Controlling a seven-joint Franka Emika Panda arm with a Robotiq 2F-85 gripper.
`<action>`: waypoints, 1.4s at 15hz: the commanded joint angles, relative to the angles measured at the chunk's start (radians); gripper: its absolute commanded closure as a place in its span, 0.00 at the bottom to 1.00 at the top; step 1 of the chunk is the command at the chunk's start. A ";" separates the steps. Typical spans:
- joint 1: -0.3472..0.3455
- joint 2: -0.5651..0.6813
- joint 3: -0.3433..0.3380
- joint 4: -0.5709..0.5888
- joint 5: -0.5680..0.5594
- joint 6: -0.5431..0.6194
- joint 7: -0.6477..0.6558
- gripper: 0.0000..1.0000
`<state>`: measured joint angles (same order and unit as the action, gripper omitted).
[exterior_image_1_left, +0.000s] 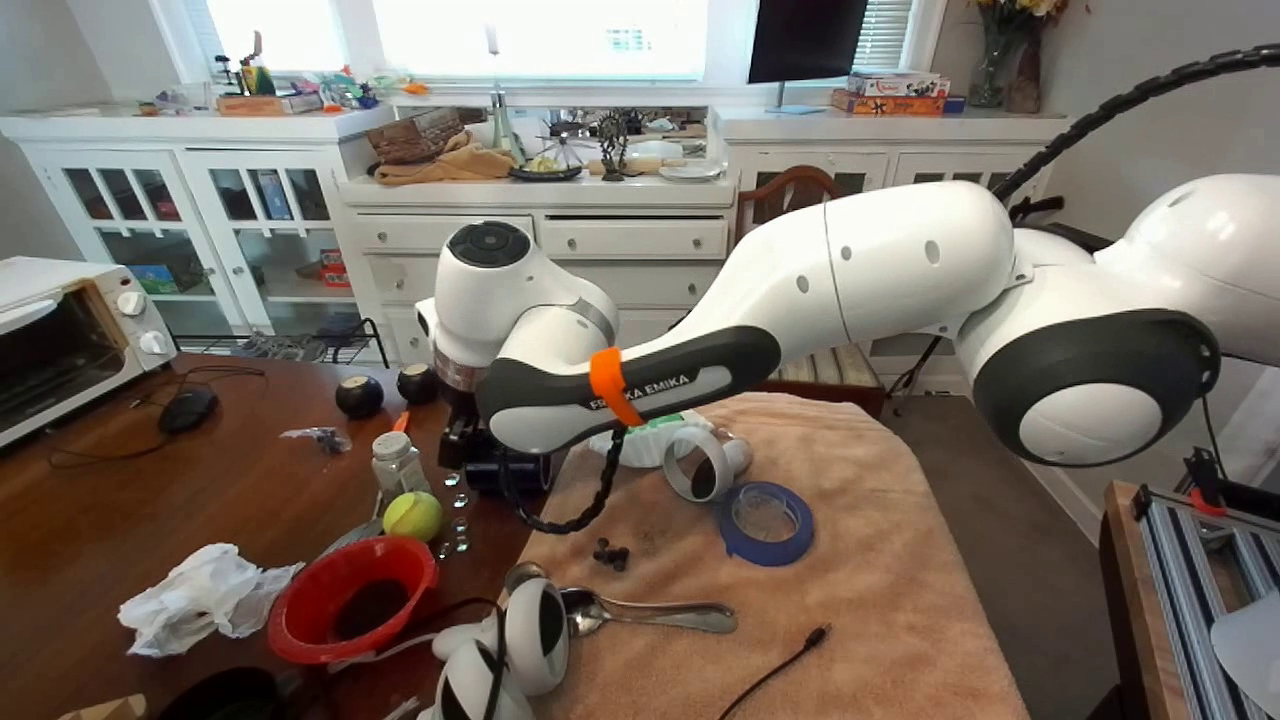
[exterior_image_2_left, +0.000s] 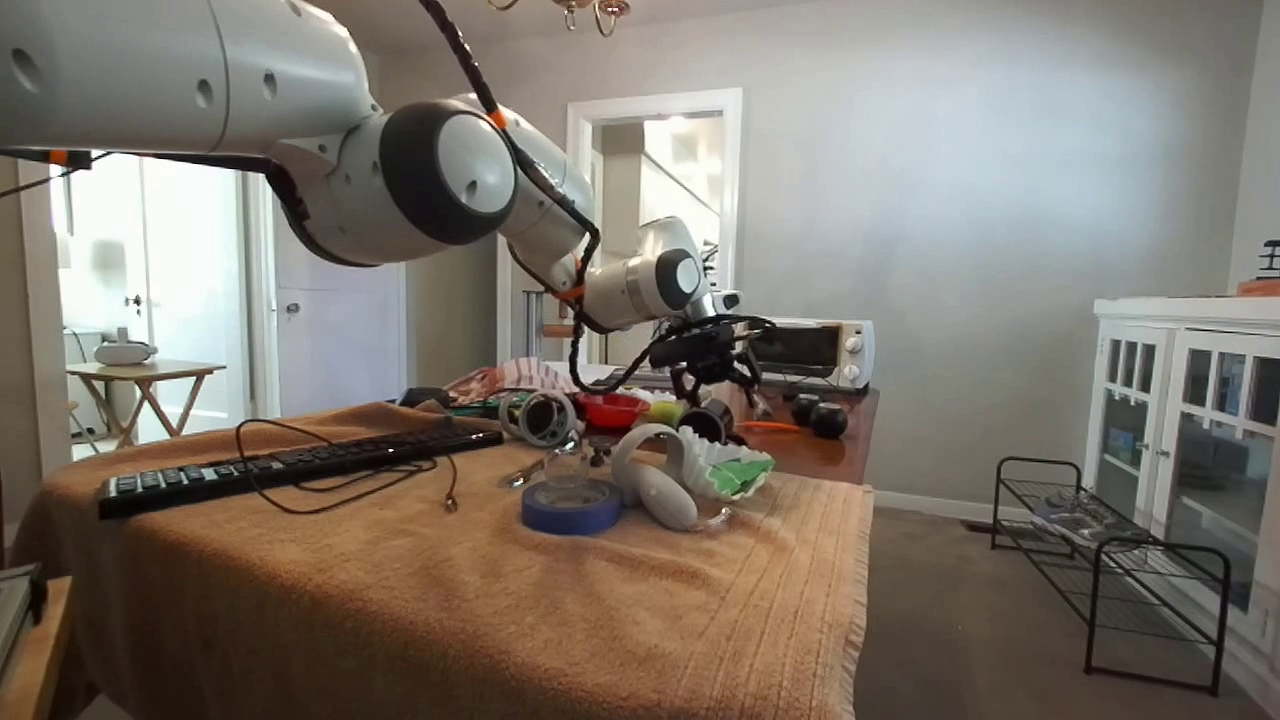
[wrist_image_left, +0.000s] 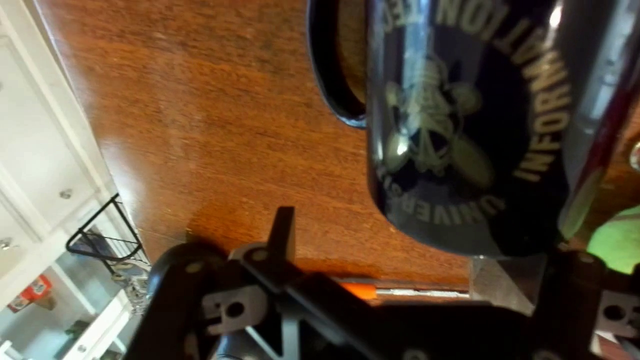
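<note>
A dark glossy mug (wrist_image_left: 465, 130) with pale lettering lies on its side on the wooden table, its handle toward the left of the wrist view. In both exterior views the mug (exterior_image_1_left: 515, 474) (exterior_image_2_left: 705, 422) lies close beneath or beside my gripper (exterior_image_1_left: 462, 445) (exterior_image_2_left: 715, 385). The gripper (wrist_image_left: 425, 245) stands open in the wrist view. Its left finger (wrist_image_left: 282, 232) is apart from the mug; the right one blends into the mug's dark end, so I cannot tell whether it touches. Past the fingers lies a thin tool with an orange handle (wrist_image_left: 360, 290).
A lidded glass jar (exterior_image_1_left: 398, 465), tennis ball (exterior_image_1_left: 413, 516), red bowl (exterior_image_1_left: 352, 600) and two dark round holders (exterior_image_1_left: 359, 397) stand near the gripper. Several clear beads (exterior_image_1_left: 460, 525) lie beside the mug. Blue tape (exterior_image_1_left: 768, 524), a white controller (exterior_image_2_left: 660, 490) and a keyboard (exterior_image_2_left: 300, 462) rest on the towel.
</note>
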<state>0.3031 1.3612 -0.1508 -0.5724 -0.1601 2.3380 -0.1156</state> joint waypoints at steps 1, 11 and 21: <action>0.039 0.026 -0.092 0.033 -0.048 -0.066 0.128 0.00; 0.052 -0.018 -0.072 0.060 -0.005 -0.380 -0.052 0.00; 0.071 -0.031 -0.009 0.104 -0.116 -0.551 -0.215 0.58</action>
<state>0.3725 1.3435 -0.1722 -0.4489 -0.2335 1.8070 -0.3021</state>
